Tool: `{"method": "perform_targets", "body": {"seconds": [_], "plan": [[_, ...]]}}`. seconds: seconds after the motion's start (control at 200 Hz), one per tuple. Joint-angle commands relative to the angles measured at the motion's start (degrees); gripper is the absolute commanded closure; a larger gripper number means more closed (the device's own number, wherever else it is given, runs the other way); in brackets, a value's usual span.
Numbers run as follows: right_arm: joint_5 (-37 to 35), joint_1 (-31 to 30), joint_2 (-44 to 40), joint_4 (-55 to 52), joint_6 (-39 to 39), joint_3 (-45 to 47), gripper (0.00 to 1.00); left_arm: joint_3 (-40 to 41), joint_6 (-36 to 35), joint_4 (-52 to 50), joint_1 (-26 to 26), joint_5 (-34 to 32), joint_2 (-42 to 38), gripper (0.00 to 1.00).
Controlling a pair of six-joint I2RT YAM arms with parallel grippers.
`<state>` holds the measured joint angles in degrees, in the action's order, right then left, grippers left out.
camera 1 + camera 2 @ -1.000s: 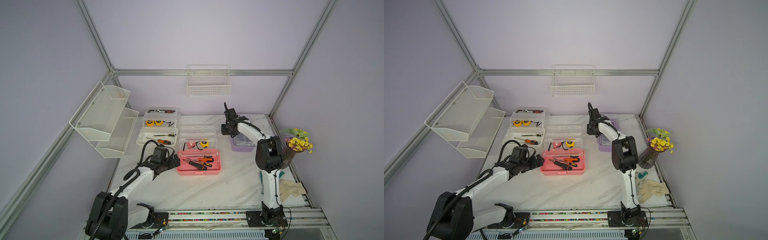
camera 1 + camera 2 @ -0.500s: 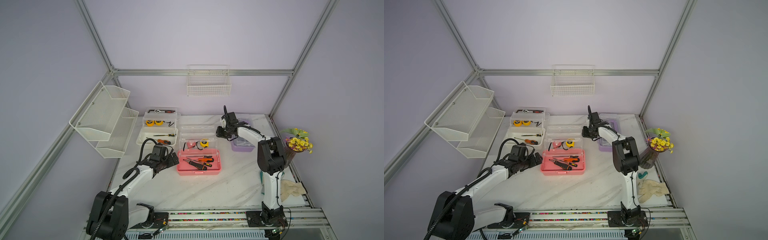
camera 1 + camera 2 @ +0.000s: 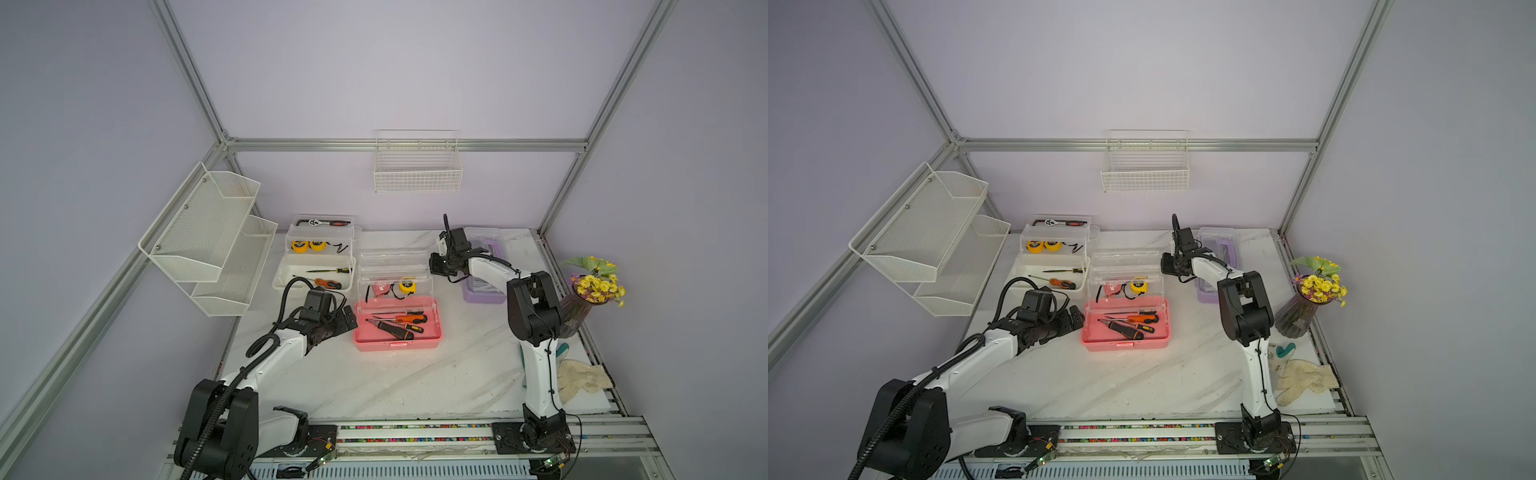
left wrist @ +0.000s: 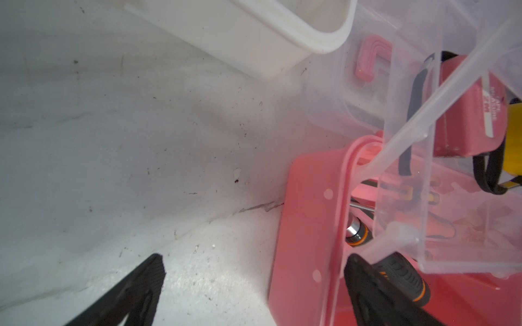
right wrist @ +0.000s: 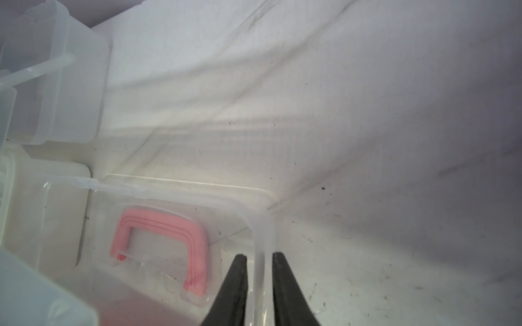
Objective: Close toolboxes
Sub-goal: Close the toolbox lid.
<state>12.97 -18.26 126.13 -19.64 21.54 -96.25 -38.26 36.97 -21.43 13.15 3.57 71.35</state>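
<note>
We see three toolboxes on the marble table (image 3: 374, 382). The pink toolbox (image 3: 397, 340) sits in the middle and is open. Its clear lid (image 3: 392, 266) stands upright behind the base, and screwdrivers (image 3: 397, 324) lie inside. The white toolbox (image 3: 279, 277) is behind it on the left arm's side. It is also open, with its own lid raised at the back. The purple toolbox (image 3: 484, 296) sits on the right arm's side near the back wall. Its lid is down and the purple handle (image 3: 494, 246) lies flat on top.

The right gripper (image 3: 434, 269) reaches to the right-hand end of the pink toolbox's clear lid. In the right wrist view we see its fingers (image 5: 234, 282) drawn narrow on either side of the lid's rim, pinching that clear edge. The pink handle (image 5: 161, 225) shows through the plastic just beside them.

The left gripper (image 3: 348, 322) lies low at the left end of the pink toolbox. In the left wrist view we find it gaping wide and holding nothing. One black tip is over the bare table. The other is over the box's end rim, near a screwdriver's orange-and-black grip. A corner of the white toolbox shows beyond.
</note>
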Motion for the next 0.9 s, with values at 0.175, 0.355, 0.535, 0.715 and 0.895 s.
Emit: {"method": "perform_targets", "body": {"seconds": [0.175,0.355,0.535,0.715,0.895], "plan": [[-4.0,-0.7,-6.4,13.4,-3.5,9.9,1.0,-4.3,0.6,2.4,-0.8,-0.6,0.2,0.0],[-8.2,-0.7,-11.9,19.9,-7.1,15.1,1.0,-6.3,0.6,3.9,-1.1,1.1,0.7,0.0],[-15.2,-0.7,-18.6,30.5,-10.0,22.9,1.0,-5.9,0.9,5.8,-1.1,2.3,-0.1,0.0],[-18.4,-0.9,-25.8,40.9,-14.7,29.6,1.0,-5.1,1.2,7.2,-1.1,2.8,-1.0,0.0],[-21.2,-3.8,-30.9,49.6,-21.9,36.0,1.0,-3.9,3.0,10.1,-1.1,4.6,-1.4,0.0]]}}
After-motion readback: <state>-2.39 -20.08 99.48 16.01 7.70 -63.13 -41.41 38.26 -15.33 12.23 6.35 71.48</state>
